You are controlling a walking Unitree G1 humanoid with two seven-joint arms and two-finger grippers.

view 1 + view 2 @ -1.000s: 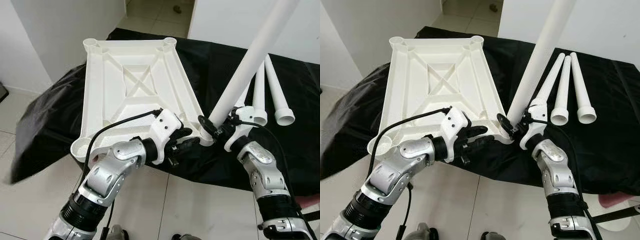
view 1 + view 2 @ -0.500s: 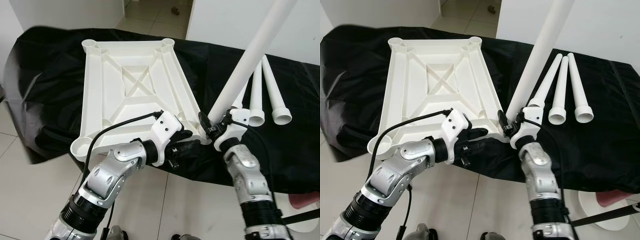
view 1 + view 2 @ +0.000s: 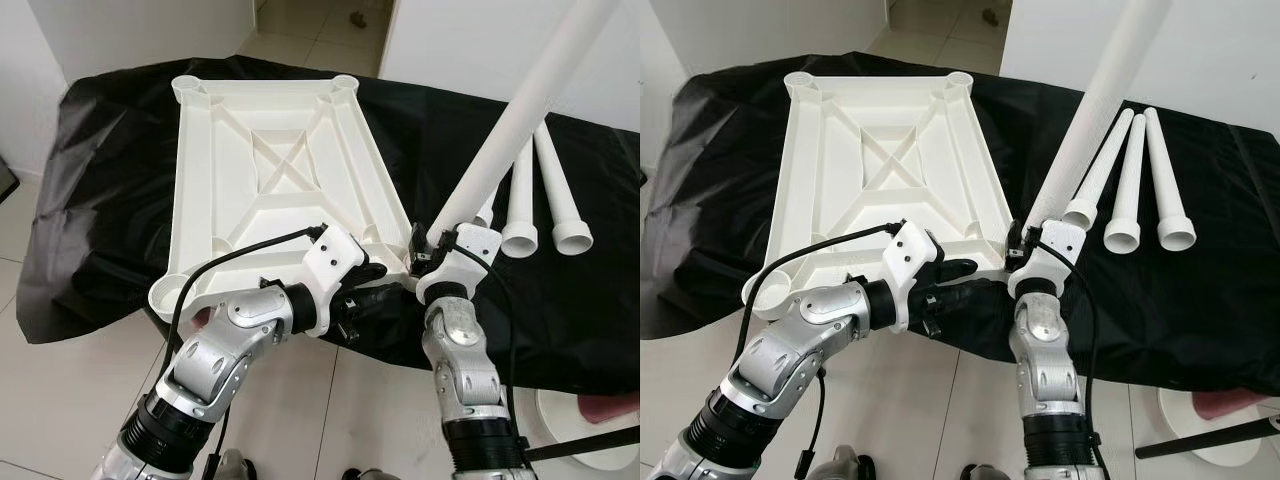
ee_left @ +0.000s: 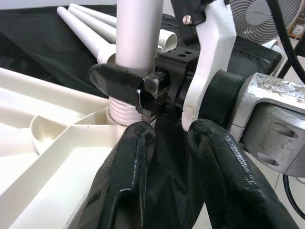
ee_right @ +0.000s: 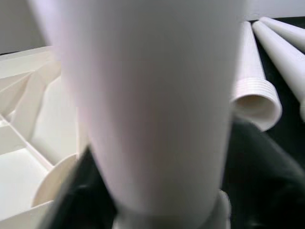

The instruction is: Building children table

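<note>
Right gripper (image 4: 147, 90) clamps table leg (image 3: 505, 130) — top cut off

1. No text, label, brand, number or sign can be read in any of the views.
2. The white tabletop (image 3: 270, 170), lying underside up, shows only bare moulded ribs, with no lettering that can be made out.
3. The white table legs (image 3: 1137, 180) are plain, unmarked.
4. The black cloth (image 3: 110, 170) carries no print.
5. The fan (image 4: 259, 16) in the left wrist view has a pale hub, too blurred to read.
</note>
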